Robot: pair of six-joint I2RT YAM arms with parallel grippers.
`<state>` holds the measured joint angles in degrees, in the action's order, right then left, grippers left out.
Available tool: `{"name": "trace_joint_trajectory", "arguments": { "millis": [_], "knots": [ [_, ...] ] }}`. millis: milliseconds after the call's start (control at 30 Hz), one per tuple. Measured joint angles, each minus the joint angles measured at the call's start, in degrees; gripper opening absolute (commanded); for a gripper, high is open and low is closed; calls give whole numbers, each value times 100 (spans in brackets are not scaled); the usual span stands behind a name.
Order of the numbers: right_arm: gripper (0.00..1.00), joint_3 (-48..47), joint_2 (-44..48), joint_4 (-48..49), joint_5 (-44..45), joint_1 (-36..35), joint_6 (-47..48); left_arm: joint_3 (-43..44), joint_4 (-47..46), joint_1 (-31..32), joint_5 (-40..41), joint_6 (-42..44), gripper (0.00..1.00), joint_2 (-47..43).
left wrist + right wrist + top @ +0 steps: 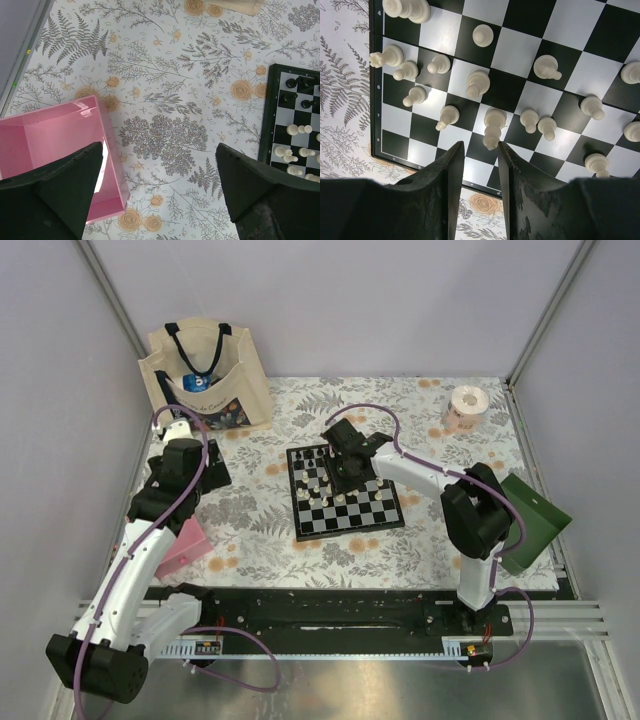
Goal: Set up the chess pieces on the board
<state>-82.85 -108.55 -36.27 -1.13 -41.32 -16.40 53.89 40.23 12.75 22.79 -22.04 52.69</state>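
The board lies mid-table with black and white chess pieces scattered on it. My right gripper hovers over its far part. In the right wrist view several white pieces stand on the board's squares, some leaning. A tall white piece stands at my right gripper, its top close to the right fingertip. The jaws stand narrowly apart with the top of this piece between them. My left gripper is wide open over the flowered cloth, left of the board's edge, where black pieces and white pieces show.
A pink box lies under my left gripper's left finger, near the table's left edge. A tote bag stands at the back left, a paper roll at the back right, and a green box at the right edge.
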Motion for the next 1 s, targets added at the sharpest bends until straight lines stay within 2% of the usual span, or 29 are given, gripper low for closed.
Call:
{"name": "trace_joint_trajectory", "arguments": {
  "millis": [400, 733, 833, 933, 1000],
  "knots": [
    [42, -44, -74, -20, 9, 0, 15, 0, -11, -142, -181, 0, 99, 0],
    [35, -118, -334, -52, 17, -2, 35, 0, -48, -195, -289, -2, 99, 0],
    [26, -118, -334, -50, 48, -2, 39, 0, -48, -205, -293, -2, 99, 0],
    [6, -118, -328, -42, 66, -2, 63, 0, -48, -212, -310, -2, 99, 0],
    [6, -118, -306, -44, 74, -4, 81, 0, -48, -227, -323, -2, 99, 0]
  ]
}}
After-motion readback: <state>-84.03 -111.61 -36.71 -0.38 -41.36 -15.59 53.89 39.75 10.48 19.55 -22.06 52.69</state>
